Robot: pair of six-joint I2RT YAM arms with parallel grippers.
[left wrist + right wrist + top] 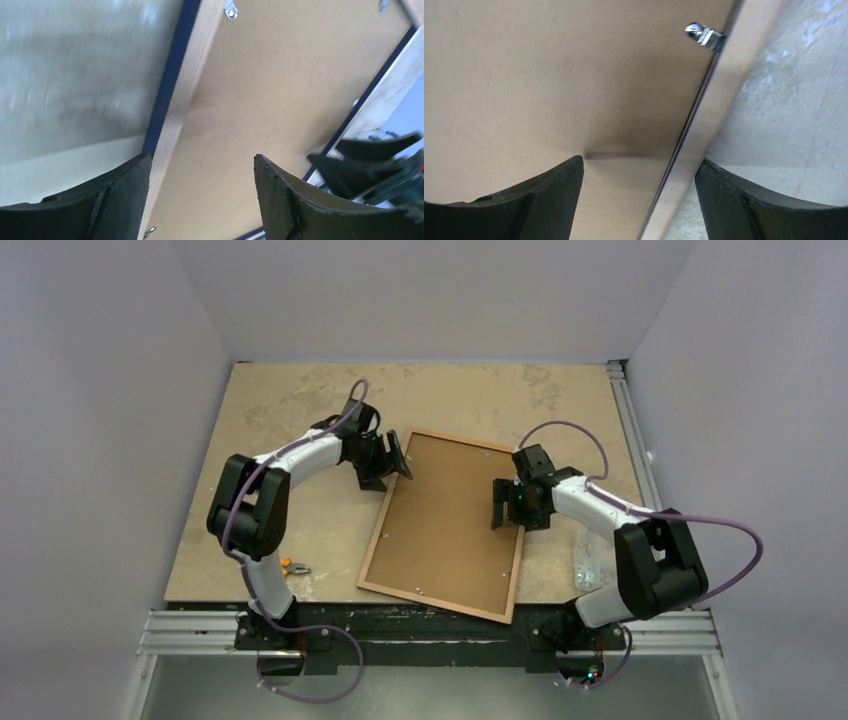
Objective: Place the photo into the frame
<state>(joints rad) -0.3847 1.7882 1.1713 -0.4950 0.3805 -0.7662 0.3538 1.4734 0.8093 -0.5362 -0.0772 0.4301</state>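
Frame [435,603] is lying back-up on the table [280,410]. Its left rail is being straddled by the left gripper [395,468], jaws spread and gripping nothing, arm arched inward. Its right rail is being straddled likewise by the right gripper [505,512], arm bent inward.

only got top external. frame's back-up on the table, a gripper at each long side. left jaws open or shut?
Observer: Open. The left wrist view shows the left gripper with one finger either side of the frame rail.
Operator: right one?
Observer: Same. The right gripper is open and straddles the opposite rail, one finger over the backing board.
Operator: tabs?
Observer: The right wrist view shows a metal tab on that rail, its tip over the board's edge.
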